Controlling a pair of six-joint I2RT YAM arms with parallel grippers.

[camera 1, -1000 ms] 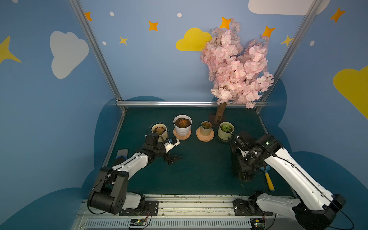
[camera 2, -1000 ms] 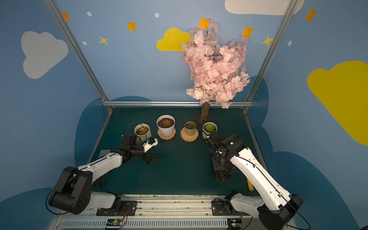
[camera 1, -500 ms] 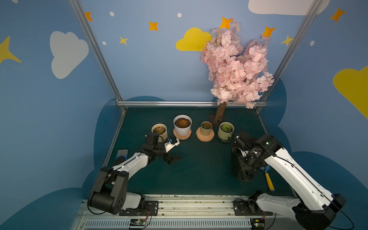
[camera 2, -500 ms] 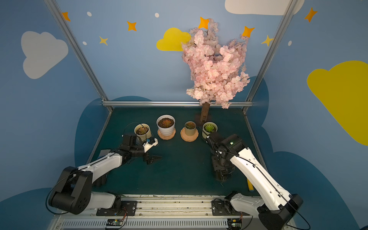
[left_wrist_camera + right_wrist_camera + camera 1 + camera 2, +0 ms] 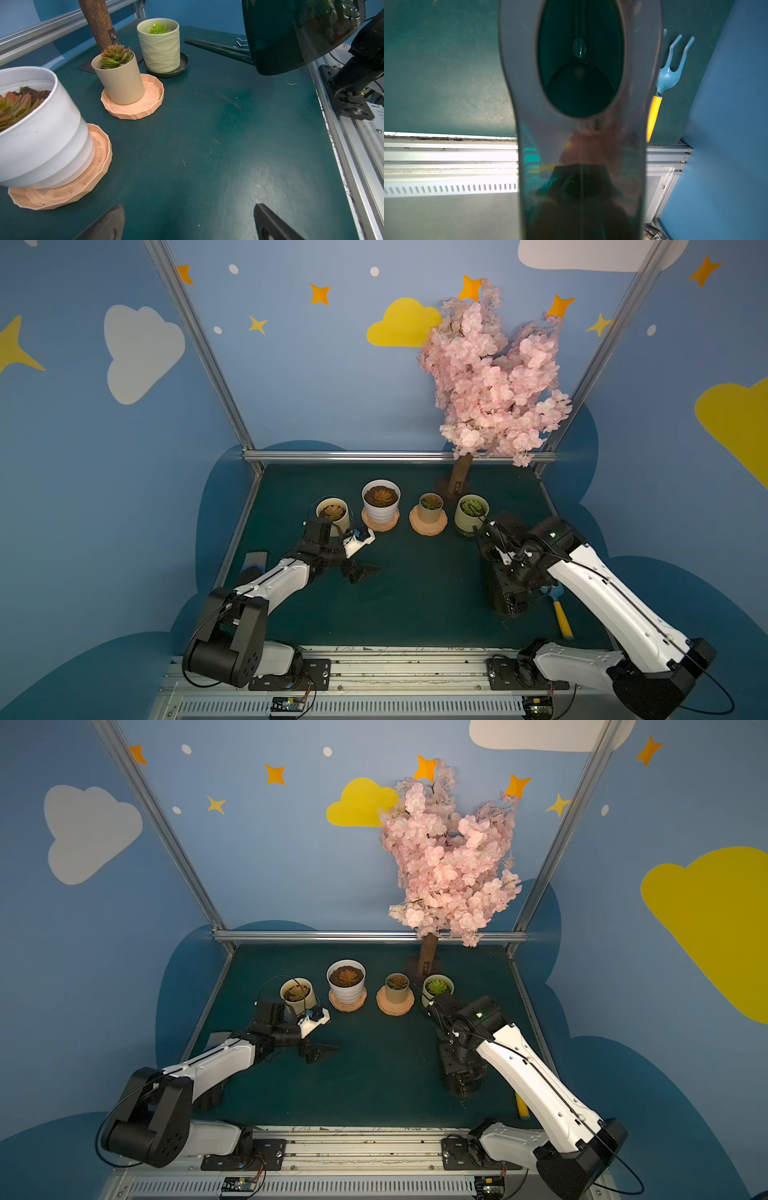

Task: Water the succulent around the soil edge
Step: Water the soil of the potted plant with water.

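Several potted succulents stand in a row at the back of the mat: a cream pot (image 5: 332,512); a white pot (image 5: 381,497) and a small beige pot (image 5: 431,506), both on peach saucers; and a pale green pot (image 5: 471,510) on a dark saucer. My right gripper (image 5: 514,574) is shut on a dark green watering can (image 5: 510,599) to the right front of them. Its thin spout (image 5: 218,49) reaches toward the pale green pot (image 5: 160,45). In the right wrist view the can (image 5: 581,145) hides the fingers. My left gripper (image 5: 189,224) hangs open and empty over bare mat in front of the white pot (image 5: 41,128).
A blue hand rake with a yellow handle (image 5: 561,614) lies on the mat just right of the can. A pink blossom tree (image 5: 490,377) rises from a trunk (image 5: 459,479) behind the pots. A grey block (image 5: 254,560) sits at the mat's left edge.
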